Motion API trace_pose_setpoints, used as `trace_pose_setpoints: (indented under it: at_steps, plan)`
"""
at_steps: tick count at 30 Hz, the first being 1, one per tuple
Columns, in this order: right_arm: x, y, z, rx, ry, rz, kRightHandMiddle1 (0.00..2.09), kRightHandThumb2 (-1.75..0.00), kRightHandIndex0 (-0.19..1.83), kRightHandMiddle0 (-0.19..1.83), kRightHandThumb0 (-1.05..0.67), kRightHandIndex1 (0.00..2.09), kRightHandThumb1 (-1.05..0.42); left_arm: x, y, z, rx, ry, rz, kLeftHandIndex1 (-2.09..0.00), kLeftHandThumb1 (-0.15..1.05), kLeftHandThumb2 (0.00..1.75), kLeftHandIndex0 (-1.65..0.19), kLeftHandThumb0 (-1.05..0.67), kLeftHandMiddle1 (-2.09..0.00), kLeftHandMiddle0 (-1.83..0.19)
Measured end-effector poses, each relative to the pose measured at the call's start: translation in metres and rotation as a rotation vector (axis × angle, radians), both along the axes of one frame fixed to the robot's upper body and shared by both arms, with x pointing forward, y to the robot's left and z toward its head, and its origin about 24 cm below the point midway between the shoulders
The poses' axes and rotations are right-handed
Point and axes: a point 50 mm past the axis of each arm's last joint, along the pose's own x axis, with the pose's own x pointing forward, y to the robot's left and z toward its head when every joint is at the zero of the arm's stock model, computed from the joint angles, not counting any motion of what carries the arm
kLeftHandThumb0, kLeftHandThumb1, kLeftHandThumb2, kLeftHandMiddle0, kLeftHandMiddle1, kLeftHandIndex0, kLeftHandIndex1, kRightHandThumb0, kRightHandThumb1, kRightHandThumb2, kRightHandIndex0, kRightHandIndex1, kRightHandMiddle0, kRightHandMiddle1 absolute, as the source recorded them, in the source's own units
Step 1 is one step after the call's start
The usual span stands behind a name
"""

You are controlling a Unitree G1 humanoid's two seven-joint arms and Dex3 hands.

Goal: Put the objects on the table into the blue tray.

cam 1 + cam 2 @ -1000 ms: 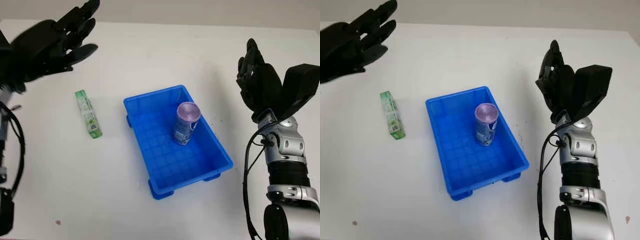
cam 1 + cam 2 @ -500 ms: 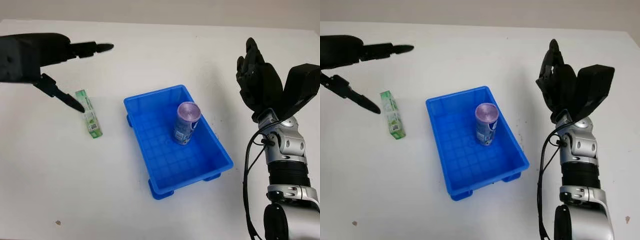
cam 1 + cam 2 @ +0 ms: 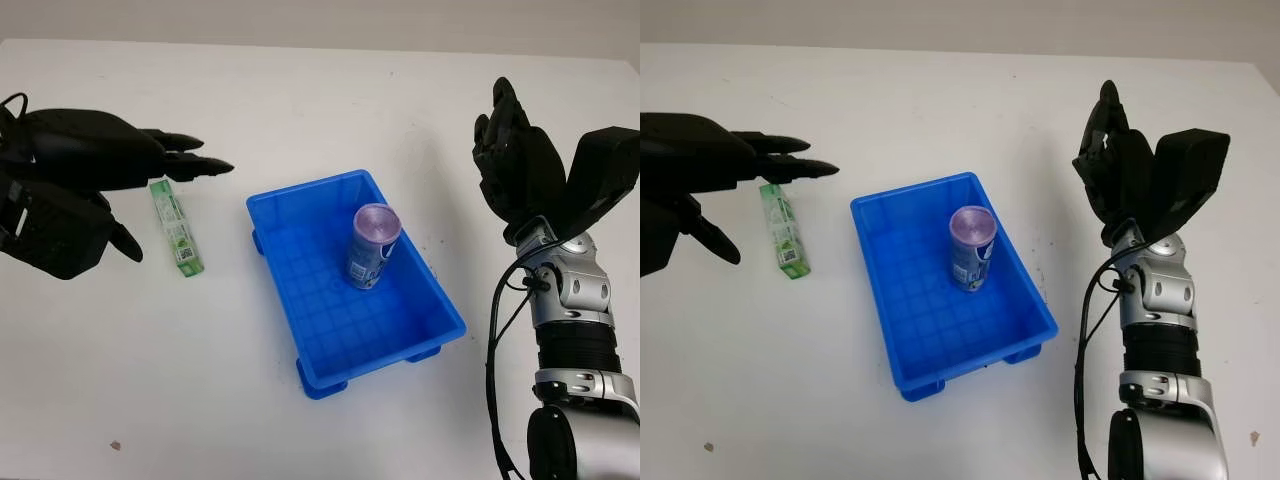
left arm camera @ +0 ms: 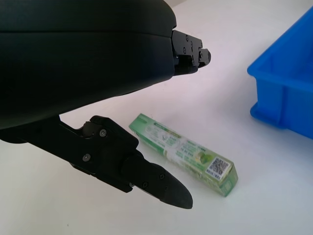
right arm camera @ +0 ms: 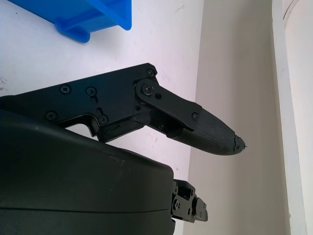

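At the lower centre of the head views the blue tray [image 3: 355, 285] sits on the white table [image 3: 300, 100], set at a slant. A purple-topped drink can [image 3: 372, 246] already stands inside it toward the upper right end, leaning a little, so that part of the job looks done.

Left of the tray, well apart from it, the one item still out on the table is a long green carton [image 3: 176, 227], lying flat with a code label at its nearer end. The left hand [image 3: 85, 190] is at the middle left of the frame, open and holding nothing, its fingers [image 3: 190, 165] reaching over the far end of the carton and its thumb [image 4: 146, 177] on the other side; whether any of them touches the carton cannot be told.

The right hand [image 3: 520, 165] is raised at the upper right, open and empty, well away from the tray.

What remains, by my reading, is to grasp the carton and carry it into the tray.
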Motion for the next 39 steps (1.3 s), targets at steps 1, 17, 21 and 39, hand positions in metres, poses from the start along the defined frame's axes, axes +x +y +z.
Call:
trace_pose_setpoints:
  at_steps: [1,17,21,39]
  plan:
    - [0.000,0.000,0.000,0.000,0.000,0.002,0.00,-0.89,-0.19,-0.19,-0.68,0.00,-1.05,0.000,0.000,-0.003,0.001,0.002,-0.001,-0.09,0.84,0.06,-0.07,-0.43,-0.08,-0.07]
    - [0.000,0.000,-0.001,0.016,0.012,0.024,0.00,-0.88,-0.19,-0.19,-0.66,0.00,-1.05,0.009,0.005,-0.052,0.013,-0.096,-0.080,-0.37,0.96,0.06,-0.38,-0.27,-0.16,-0.43]
    - [0.000,0.000,-0.001,0.018,0.015,0.022,0.00,-0.88,-0.19,-0.19,-0.67,0.00,-1.05,0.011,-0.002,-0.058,0.143,-0.262,-0.237,-1.59,1.03,0.06,-0.17,-0.16,-1.68,-0.27]
    - [0.000,0.001,-0.002,0.017,0.024,0.040,0.00,-0.86,-0.19,-0.19,-0.67,0.00,-1.05,0.026,0.014,-0.072,0.361,-0.544,-0.395,-2.09,1.05,0.53,-0.34,-0.54,-2.09,-1.17]
